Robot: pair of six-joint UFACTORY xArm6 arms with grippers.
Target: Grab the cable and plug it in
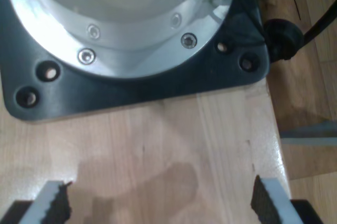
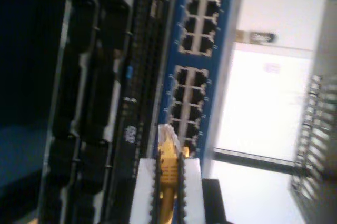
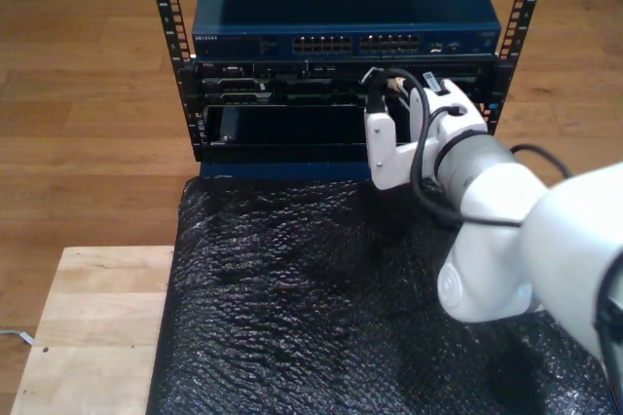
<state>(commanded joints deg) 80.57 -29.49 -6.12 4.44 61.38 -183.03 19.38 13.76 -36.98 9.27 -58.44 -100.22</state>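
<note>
The yellow-orange cable (image 2: 167,174) is pinched between the pads of my second gripper (image 2: 168,192), which is shut on it. Its clear plug tip (image 2: 167,132) sticks out beyond the fingers, close to the lower port rows of the blue network switch (image 2: 192,84). In the exterior view my second gripper (image 3: 386,94) is raised in front of the rack, just below the switch's port row (image 3: 355,43), with a bit of the cable (image 3: 394,85) showing at its tip. My first gripper (image 1: 158,205) is open over a wooden tabletop (image 1: 158,145), with nothing between its fingers.
A black base plate (image 1: 131,90) with a bolted metal flange sits just beyond my first gripper. Black rack units (image 3: 282,94) fill the frame under the switch. A crinkled black mat (image 3: 311,288) lies before the rack, and a wooden table (image 3: 88,327) stands at the exterior view's lower left.
</note>
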